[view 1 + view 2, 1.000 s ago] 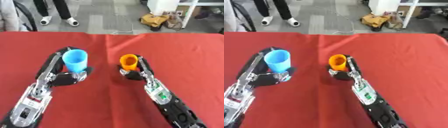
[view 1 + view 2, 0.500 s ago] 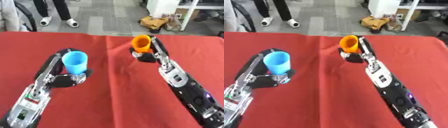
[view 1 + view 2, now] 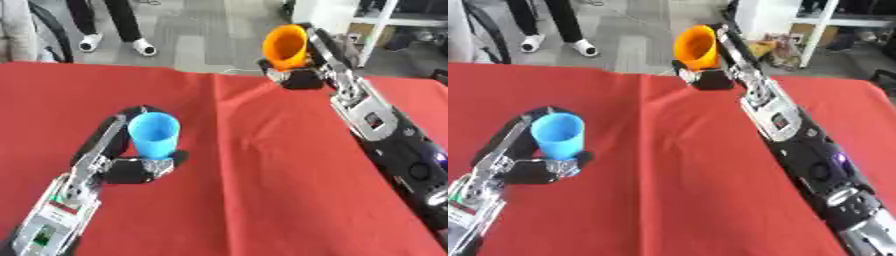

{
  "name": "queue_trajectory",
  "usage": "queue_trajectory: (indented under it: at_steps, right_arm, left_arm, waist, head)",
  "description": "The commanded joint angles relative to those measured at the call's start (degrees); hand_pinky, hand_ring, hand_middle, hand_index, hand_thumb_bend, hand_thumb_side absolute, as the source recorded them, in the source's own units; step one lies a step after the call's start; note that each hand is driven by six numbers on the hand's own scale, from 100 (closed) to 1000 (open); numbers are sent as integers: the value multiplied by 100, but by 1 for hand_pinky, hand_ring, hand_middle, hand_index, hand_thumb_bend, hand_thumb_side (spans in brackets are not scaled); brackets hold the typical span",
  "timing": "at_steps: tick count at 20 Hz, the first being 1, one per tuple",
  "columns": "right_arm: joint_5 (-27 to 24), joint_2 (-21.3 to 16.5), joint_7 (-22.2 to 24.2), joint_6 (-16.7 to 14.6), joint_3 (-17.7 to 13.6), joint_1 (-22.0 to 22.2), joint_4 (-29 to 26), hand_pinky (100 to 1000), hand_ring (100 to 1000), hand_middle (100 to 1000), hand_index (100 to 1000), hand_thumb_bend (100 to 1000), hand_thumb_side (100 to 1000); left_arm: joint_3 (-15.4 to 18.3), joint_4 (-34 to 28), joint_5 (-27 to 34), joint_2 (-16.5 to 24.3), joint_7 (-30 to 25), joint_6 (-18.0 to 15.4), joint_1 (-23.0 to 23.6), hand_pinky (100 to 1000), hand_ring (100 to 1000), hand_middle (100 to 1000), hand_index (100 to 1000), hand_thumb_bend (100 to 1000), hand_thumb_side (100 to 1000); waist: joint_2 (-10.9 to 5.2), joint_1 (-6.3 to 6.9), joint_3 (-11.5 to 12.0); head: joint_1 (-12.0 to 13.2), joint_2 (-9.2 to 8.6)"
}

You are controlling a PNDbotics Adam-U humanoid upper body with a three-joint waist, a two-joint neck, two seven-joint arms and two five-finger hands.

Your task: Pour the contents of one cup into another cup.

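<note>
Above red table (image 3: 245, 200), far side, our right hand (image 3: 302, 75) is gripping orange cup (image 3: 286, 46), tilted; nearer, our left hand (image 3: 131, 167) is curling round upright blue cup (image 3: 154, 134).

A red cloth (image 3: 254, 165) is covering the table across the lower frame. A grey tiled floor (image 3: 197, 30) is showing along the top. A white shelving unit (image 3: 385, 25) is standing at upper right, beside a brown object (image 3: 767, 47).
</note>
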Motion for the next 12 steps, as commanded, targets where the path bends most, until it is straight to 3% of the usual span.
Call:
queue_trajectory:
  at_steps: [1,12]
  right_arm:
    - [181,-256,241,-76,134,-285,-424,528,500,433,506,223,100]
    - [756,-38,863,-261,488,-740,-907,540,505,441,514,244,100]
  left_arm:
    - [-42,-14,-38,93,-66,-48,-64,437,446,477,614,518,100]
    - [-154,364,-467,23,-271,-236,-111,444,451,483,622,524,100]
  waist:
    - [-126,-4,-21]
    - [-194,-118,-81]
  head:
    - [14,6]
    - [39,51]
